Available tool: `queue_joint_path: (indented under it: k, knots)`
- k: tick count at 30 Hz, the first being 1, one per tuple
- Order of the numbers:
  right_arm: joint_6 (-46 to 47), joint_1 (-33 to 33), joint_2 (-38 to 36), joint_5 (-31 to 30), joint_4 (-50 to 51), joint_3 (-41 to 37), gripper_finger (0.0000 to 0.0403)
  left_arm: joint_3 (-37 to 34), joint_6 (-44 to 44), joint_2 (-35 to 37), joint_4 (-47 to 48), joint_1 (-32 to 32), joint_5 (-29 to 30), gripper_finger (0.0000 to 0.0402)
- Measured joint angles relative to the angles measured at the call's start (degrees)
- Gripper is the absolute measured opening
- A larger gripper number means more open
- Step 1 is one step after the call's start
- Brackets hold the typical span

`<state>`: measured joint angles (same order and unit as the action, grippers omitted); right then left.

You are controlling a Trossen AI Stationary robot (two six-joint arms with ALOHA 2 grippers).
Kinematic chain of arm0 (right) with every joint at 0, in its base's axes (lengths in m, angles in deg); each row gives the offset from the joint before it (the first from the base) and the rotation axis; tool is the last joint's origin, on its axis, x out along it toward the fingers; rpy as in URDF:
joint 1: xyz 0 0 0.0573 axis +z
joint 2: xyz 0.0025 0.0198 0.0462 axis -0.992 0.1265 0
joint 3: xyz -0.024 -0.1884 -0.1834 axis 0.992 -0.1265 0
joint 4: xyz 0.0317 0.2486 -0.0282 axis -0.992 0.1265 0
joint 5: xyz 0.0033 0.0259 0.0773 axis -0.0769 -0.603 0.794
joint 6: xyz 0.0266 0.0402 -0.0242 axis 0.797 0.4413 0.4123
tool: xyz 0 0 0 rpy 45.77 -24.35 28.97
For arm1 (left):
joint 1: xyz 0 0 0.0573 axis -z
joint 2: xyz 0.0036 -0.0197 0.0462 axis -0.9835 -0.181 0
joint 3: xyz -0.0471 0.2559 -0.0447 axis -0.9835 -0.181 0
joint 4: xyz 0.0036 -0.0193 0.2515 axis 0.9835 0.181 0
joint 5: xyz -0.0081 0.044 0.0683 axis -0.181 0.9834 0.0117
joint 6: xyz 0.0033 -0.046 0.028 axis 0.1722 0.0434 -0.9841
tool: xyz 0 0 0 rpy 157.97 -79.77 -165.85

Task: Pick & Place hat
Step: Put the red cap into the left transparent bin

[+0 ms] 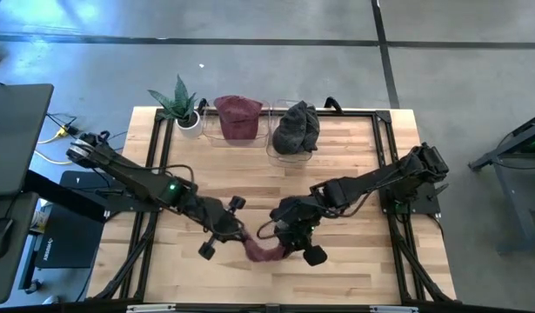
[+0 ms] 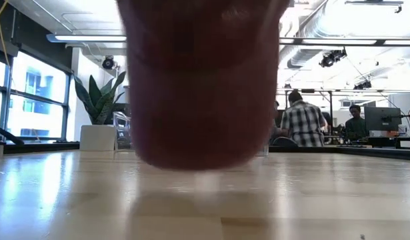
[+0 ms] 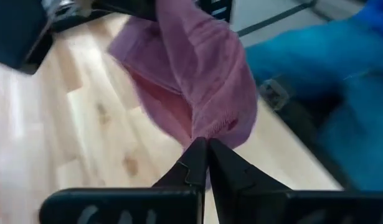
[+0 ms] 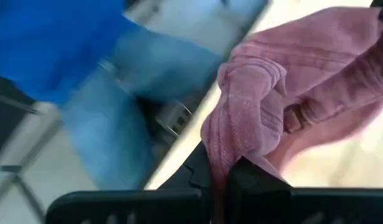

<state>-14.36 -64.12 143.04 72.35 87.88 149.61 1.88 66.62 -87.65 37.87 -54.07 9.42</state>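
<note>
A pink knit hat (image 1: 265,253) hangs between my two grippers near the table's near edge; in the low view it fills the middle as a dark red mass (image 2: 201,87). My left gripper (image 1: 243,235) is shut on the hat's left end, and my right gripper (image 1: 289,245) is shut on its right end. The left wrist view shows the pink hat (image 3: 197,81) spreading away from the fingers; the right wrist view shows the hat (image 4: 291,99) bunched in folds. My left gripper pinches an edge of the hat (image 3: 207,134) between its two shut fingers, at their free ends. The cloth spreads away from the fingers, lifted above the wood. My right gripper pinches a bunched fold of the hat (image 4: 225,155) between its shut fingers; several layers gather there. The hat hangs across to the other gripper.
At the table's far edge stand a potted plant (image 1: 183,109), a clear bin with a dark red hat (image 1: 237,117) and a clear bin with a grey hat (image 1: 297,128). A person in blue (image 4: 85,56) stands past the near edge. People sit in the room beyond (image 2: 301,120).
</note>
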Motion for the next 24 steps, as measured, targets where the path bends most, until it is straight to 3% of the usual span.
queue_joint_path:
  k: [4,10,14,20,24]
  knots:
    - [0.32,-2.54,0.21,10.62,-6.52,0.02,0.0003,0.0,1.56,2.7,-0.56,0.07,-2.7,0.0009]
    - [2.51,-6.31,2.5,14.29,-6.15,0.02,0.0002,-1.11,8.29,4.42,3.0,0.0,-2.21,0.001]
    - [3.12,-7.6,7.54,17.22,-5.88,0.0,0.0004,-8.07,13.13,4.33,0.76,0.0,-1.84,0.001]
    - [3.52,-10.92,14.66,24.55,-6.13,-0.06,0.0004,-20.28,18.81,4.99,-13.7,-4.02,-3.72,0.001]
    - [3.4,-14.41,16.34,26.55,-7.56,-0.11,0.0008,-23.34,18.94,7.68,-16.4,-7.27,-5.59,0.001]
